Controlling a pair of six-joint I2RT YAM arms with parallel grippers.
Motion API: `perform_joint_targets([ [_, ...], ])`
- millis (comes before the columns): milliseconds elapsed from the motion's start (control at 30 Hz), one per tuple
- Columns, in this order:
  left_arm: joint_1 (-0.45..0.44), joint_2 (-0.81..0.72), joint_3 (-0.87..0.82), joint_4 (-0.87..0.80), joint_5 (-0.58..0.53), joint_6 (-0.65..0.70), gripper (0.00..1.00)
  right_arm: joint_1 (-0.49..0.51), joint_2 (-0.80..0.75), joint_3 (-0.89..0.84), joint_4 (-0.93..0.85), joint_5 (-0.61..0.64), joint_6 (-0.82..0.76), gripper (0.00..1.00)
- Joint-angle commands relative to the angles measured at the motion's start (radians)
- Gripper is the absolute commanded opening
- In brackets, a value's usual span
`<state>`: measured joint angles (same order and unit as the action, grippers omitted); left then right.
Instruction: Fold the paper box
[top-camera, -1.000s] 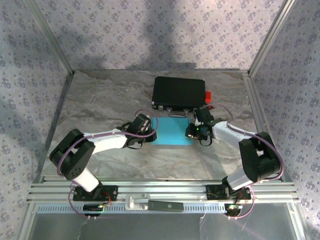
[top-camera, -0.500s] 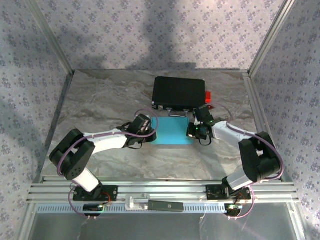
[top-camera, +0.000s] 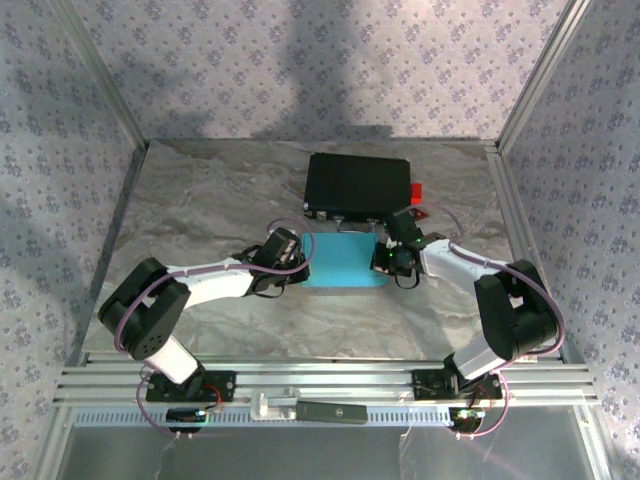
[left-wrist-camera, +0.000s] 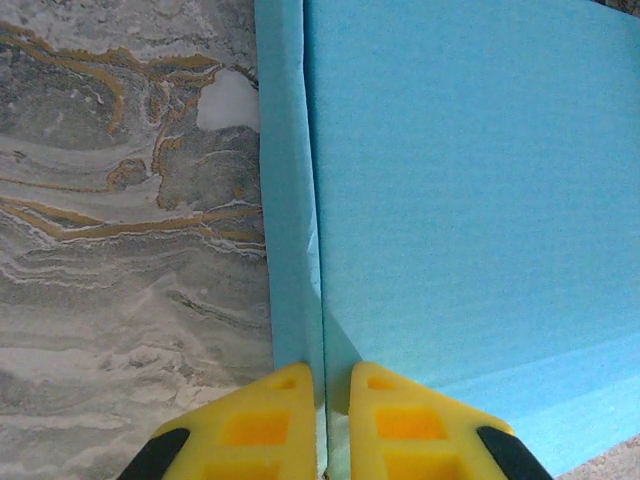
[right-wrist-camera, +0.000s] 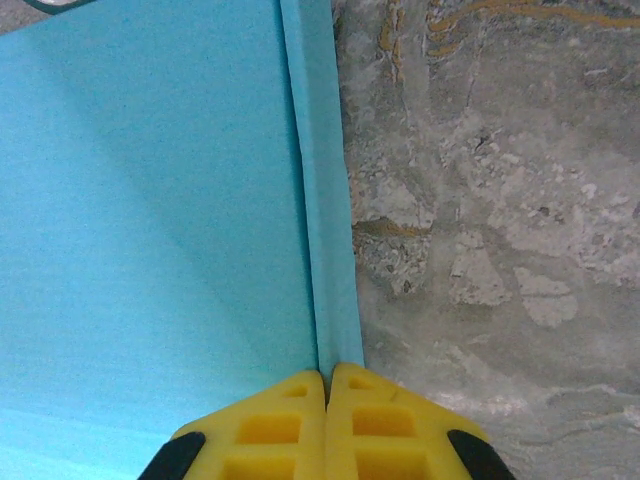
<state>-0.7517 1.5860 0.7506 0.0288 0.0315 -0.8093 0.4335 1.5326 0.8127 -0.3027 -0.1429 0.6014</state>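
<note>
- The paper box (top-camera: 345, 262) is a flat cyan-blue sheet of thin matte cardboard, rectangular, with a narrow flap creased up along each short side.
- It lies near the middle of the bench (top-camera: 200, 200), a grey marbled surface with ochre veins seen in the wrist views.
- The left claw (top-camera: 303, 262) has its yellow fingers drawn close on the sheet's left flap, whose thin edge stands in the slim gap between them (left-wrist-camera: 325, 375).
- The right claw (top-camera: 385, 262) is pressed closed, fingertips meeting on the edge of the right flap (right-wrist-camera: 327, 380).
- A black hard case (top-camera: 358, 185) sits just behind the sheet, with a small red object (top-camera: 416, 191) at its right end.
- Count: one sheet, one case, two claws.
</note>
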Motion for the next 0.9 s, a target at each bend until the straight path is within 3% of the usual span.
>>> perform_joint_targets([
  [0, -0.017, 0.014, -0.028, -0.019, 0.060, 0.003, 0.00, 0.023, 0.044, -0.010, -0.109, -0.011, -0.019, 0.01],
  [100, -0.004, -0.018, -0.052, -0.017, 0.058, 0.008, 0.00, 0.003, 0.004, 0.005, -0.135, -0.023, -0.047, 0.12],
  [233, 0.036, -0.044, -0.109, 0.035, 0.105, 0.021, 0.00, -0.054, -0.068, 0.003, -0.137, -0.102, -0.109, 0.36],
  [500, 0.126, -0.070, -0.207, 0.165, 0.244, 0.046, 0.00, -0.188, -0.099, -0.047, 0.013, -0.452, -0.182, 0.69],
  [867, 0.240, -0.032, -0.335, 0.352, 0.362, 0.011, 0.00, -0.213, 0.075, -0.082, 0.236, -0.616, -0.082, 0.77],
])
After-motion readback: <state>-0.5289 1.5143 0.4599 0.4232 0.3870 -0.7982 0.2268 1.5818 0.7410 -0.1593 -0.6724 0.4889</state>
